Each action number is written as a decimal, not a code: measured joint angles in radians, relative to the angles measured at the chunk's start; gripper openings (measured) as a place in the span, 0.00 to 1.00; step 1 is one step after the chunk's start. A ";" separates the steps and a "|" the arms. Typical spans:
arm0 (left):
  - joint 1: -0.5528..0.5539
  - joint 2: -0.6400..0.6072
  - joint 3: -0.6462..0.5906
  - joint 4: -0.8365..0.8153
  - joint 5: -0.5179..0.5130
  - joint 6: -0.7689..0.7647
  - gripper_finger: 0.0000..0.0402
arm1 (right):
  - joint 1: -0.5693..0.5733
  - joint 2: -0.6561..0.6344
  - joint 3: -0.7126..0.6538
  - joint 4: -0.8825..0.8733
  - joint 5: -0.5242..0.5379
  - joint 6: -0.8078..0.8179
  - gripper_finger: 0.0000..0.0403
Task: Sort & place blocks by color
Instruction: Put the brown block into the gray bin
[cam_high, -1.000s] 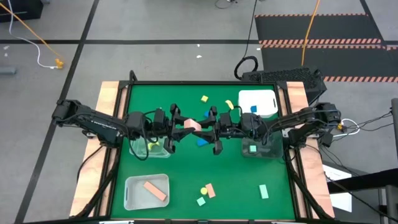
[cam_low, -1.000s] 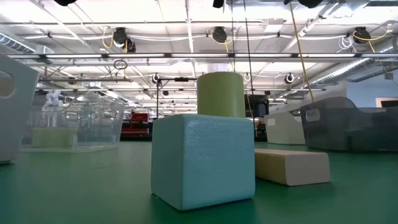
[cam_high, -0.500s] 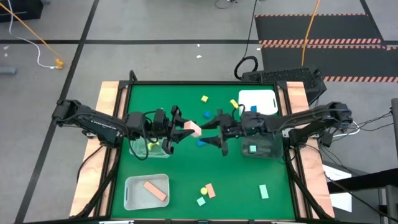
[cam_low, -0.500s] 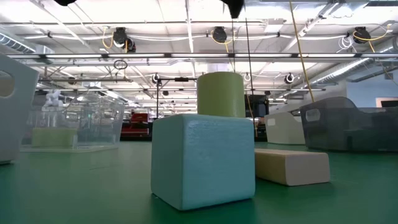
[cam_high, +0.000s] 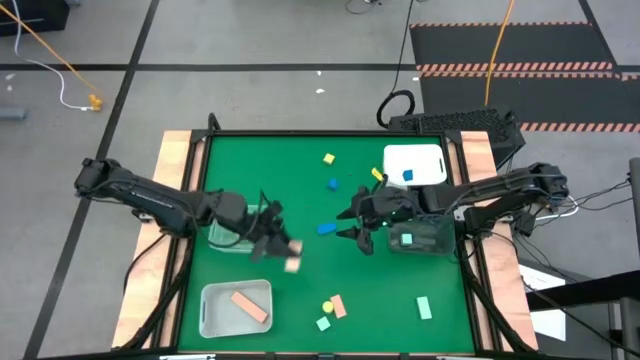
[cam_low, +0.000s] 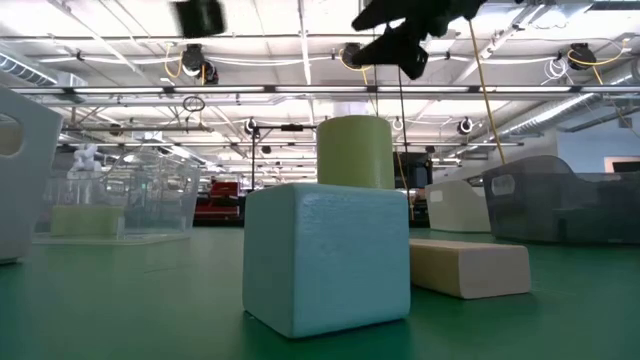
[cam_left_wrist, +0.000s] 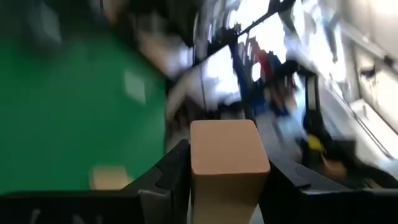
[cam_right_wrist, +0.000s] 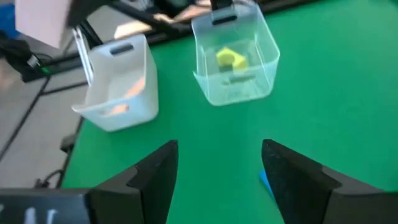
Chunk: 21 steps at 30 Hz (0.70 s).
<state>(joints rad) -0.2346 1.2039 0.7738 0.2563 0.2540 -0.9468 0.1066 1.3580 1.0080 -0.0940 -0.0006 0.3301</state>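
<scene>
My left gripper (cam_high: 283, 252) is shut on a peach-orange block (cam_high: 292, 263), in the air just beyond the far right corner of the white tub (cam_high: 208, 300), which holds a peach bar (cam_high: 250, 305). My right gripper (cam_high: 354, 227) hangs open at mid-table, above a blue block (cam_high: 327, 228) that lies flat on the green mat. Its fingers (cam_right_wrist: 155, 177) have nothing between them. Other blocks lie on the mat: yellow (cam_high: 328, 158), blue (cam_high: 333, 184), and a group at the near edge (cam_high: 330, 310). In the low view a mint cube (cam_low: 325, 255) fills the foreground. My left gripper pinches the peach block by two opposite side faces (cam_left_wrist: 199, 168) between its two fingers (cam_left_wrist: 168, 180). The block's free end (cam_left_wrist: 227, 140) sticks out past the fingertips. The fingers come nearly level from the table's left. The block is lifted clear of the mat.
A clear tub (cam_high: 235, 232) with a yellow block stands under the left arm. A grey clear tub (cam_high: 415, 238) with a mint block stands at the right. A white tub (cam_high: 415, 165) with a blue block is at the far right. A mint bar (cam_high: 424, 308) lies near right.
Both grippers held the peach block together at mid-table. My right gripper has opened, let go, drawn back toward the right edge and tipped downward. My left gripper has rolled and carried the block toward the near edge and down, toward the white tub.
</scene>
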 joint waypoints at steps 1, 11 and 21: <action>-0.027 -0.007 0.000 -0.064 0.030 -0.045 0.33 | 0.000 0.013 0.000 0.000 0.000 -0.001 0.55; -0.335 0.018 -0.001 -0.486 0.040 -0.344 0.33 | 0.000 0.177 0.000 0.015 0.008 -0.029 0.55; -0.437 0.089 0.000 -0.646 -0.025 -0.423 0.33 | -0.005 0.328 0.000 0.163 0.131 -0.234 0.55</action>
<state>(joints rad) -0.6717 1.2925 0.7734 -0.3895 0.2287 -1.3702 0.1017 1.6861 1.0080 0.0685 0.1303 0.0960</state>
